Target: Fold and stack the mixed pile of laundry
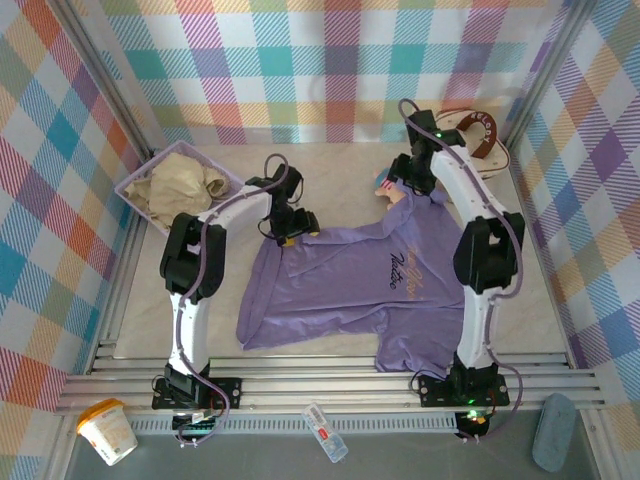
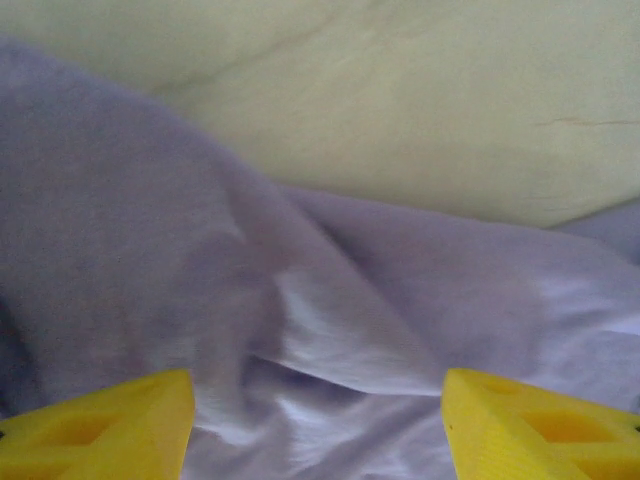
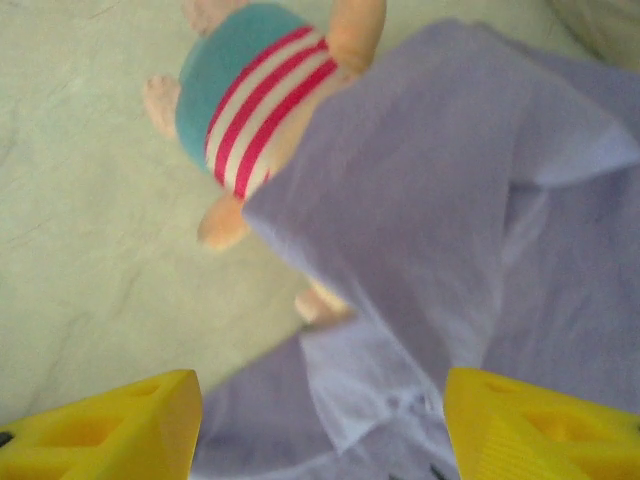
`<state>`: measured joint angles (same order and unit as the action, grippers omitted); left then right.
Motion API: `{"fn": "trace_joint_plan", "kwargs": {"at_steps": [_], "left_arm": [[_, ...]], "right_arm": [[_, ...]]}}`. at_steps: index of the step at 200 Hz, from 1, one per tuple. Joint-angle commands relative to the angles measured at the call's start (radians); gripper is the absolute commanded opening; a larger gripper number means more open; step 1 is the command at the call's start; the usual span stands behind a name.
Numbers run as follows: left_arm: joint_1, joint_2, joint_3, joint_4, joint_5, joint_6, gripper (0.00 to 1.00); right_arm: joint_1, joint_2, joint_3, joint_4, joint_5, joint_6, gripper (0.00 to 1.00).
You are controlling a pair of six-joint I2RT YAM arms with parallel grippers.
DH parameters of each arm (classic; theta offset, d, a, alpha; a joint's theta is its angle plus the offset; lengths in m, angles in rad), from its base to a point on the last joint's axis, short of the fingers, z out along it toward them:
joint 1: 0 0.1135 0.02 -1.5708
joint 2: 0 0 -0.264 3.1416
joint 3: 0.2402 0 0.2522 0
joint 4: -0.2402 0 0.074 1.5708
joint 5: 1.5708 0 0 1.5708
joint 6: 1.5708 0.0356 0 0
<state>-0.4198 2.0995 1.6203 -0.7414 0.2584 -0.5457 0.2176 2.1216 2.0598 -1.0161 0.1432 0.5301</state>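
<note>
The left gripper (image 2: 315, 425) is open: in its wrist view the two yellow fingers stand far apart at the bottom corners, and nothing is between them except the cloth below. This cloth is the lavender-purple T-shirt (image 2: 330, 300), which makes soft folds here. The fingers are very close to it, but the picture is blurred and I cannot tell if they touch it. Beyond the folds is the pale covering of the table (image 2: 420, 110).

From above, this gripper hangs over the shirt's far left part, at the shoulder and sleeve.

The right gripper (image 3: 320, 425) is also open, its yellow fingers wide apart and holding nothing. Under it lies a far corner of the shirt, and one edge of the cloth covers part of a small plush toy (image 3: 250, 100) with a teal body and red and white stripes.

In the top view the shirt is spread out flat in the middle of the table, between the two arms, with the dark script print on the chest facing up.

At the far left corner stands a lavender perforated basket (image 1: 135, 190). Inside it lies the beige garment (image 1: 185, 180), crumpled into a heap, well apart from the shirt.

At the far right, behind the right arm, lies a cream round case (image 1: 468, 125) with a brown handle.

A white cup (image 1: 105, 430) with an orange rim stands in front of the left arm's base, off the table covering.
</note>
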Motion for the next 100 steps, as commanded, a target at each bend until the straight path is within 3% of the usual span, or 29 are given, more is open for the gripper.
{"fn": "trace_joint_plan", "kwargs": {"at_steps": [1, 24, 50, 58, 100], "left_arm": [[0.014, -0.005, -0.026, -0.035, -0.047, 0.032, 0.66], [0.021, -0.002, -0.017, -0.041, -0.021, 0.025, 0.66], [0.019, 0.011, 0.092, -0.04, 0.042, 0.01, 0.66], [0.019, 0.022, 0.141, -0.047, 0.052, 0.005, 0.66], [0.023, 0.078, 0.231, -0.045, 0.031, -0.007, 0.67]], "right_arm": [[-0.018, 0.087, 0.083, -0.089, 0.114, -0.042, 0.65], [-0.018, 0.177, 0.17, -0.103, 0.119, -0.046, 0.54], [-0.019, 0.174, 0.161, -0.095, 0.148, -0.03, 0.09], [-0.018, 0.142, 0.128, -0.077, 0.147, -0.023, 0.01], [-0.019, -0.146, -0.171, 0.03, 0.12, 0.031, 0.0]]}}
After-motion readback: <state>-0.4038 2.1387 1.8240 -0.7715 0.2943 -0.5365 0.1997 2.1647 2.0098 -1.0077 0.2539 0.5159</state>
